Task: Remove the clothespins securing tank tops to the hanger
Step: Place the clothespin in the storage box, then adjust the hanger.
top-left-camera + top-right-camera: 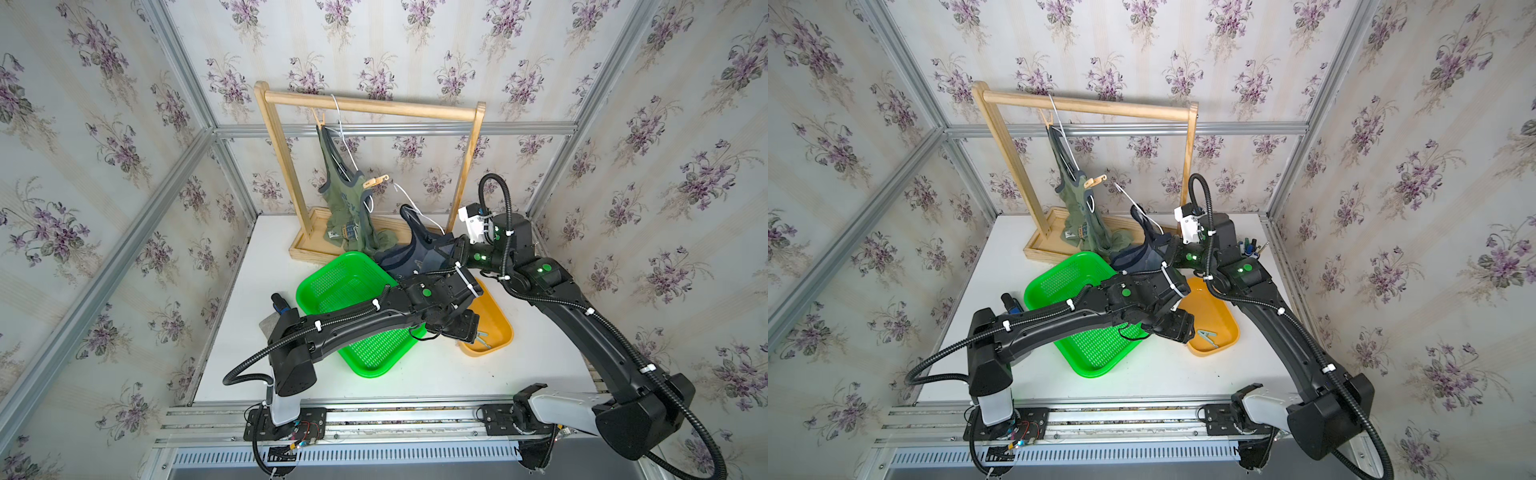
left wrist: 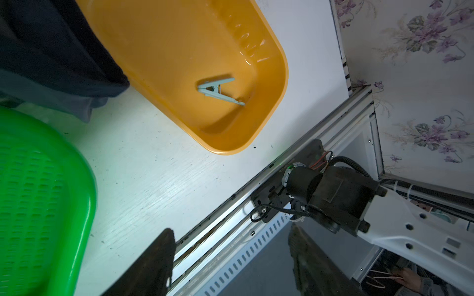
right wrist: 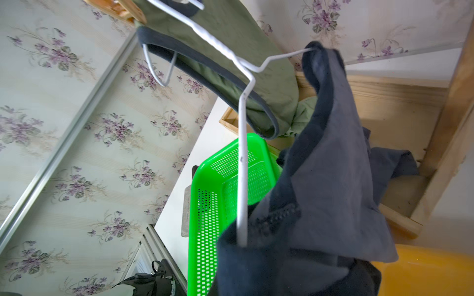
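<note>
A white wire hanger (image 1: 341,124) hangs tilted from the wooden rack (image 1: 365,104). Two tan clothespins (image 1: 319,118) (image 1: 376,181) pin the olive tank top (image 1: 340,199) to it. The navy tank top (image 3: 333,166) drapes from a second hanger. My right gripper (image 1: 453,247) is shut on the navy cloth where the wire enters it; its jaws are hidden by the fabric. A grey-green clothespin (image 2: 219,91) lies in the orange tray (image 2: 272,102). Above the tray's near end my left gripper (image 2: 230,230) is open with nothing between its fingers.
A green perforated basket (image 1: 353,291) sits left of the orange tray (image 1: 1225,320), under my left arm. The rack's wooden base tray (image 1: 303,245) holds the olive top's hem. A metal rail (image 2: 256,205) runs along the table's front edge.
</note>
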You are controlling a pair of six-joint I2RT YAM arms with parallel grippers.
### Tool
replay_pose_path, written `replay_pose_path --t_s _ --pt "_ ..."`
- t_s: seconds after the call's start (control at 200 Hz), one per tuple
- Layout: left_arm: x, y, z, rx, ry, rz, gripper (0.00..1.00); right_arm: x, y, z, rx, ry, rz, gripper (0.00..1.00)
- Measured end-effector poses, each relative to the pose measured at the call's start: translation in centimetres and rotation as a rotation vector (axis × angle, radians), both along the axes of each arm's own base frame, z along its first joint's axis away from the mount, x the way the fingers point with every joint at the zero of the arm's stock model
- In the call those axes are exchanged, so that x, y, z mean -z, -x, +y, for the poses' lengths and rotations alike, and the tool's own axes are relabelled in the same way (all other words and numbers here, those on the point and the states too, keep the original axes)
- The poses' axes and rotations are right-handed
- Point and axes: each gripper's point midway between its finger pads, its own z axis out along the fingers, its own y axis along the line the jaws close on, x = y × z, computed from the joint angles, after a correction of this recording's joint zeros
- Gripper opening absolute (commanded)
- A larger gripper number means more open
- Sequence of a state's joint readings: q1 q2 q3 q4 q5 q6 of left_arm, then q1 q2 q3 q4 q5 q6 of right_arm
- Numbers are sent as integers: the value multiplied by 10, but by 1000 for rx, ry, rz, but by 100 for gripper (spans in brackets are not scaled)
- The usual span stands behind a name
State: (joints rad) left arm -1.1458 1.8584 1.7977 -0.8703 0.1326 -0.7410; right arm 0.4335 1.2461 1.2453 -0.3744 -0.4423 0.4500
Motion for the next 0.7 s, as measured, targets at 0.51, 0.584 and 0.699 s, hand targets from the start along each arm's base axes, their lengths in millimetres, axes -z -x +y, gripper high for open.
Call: replay_pose_path --t_s 0.51,0.584,0.699 --pt "-39 28 25 91 64 13 85 -21 14 11 -81 -65 -46 0" --pt "-45 31 32 92 64 -7 85 -18 8 5 -32 -66 -25 0" --pt "-75 19 33 63 160 -103 85 16 8 -4 19 2 81 0"
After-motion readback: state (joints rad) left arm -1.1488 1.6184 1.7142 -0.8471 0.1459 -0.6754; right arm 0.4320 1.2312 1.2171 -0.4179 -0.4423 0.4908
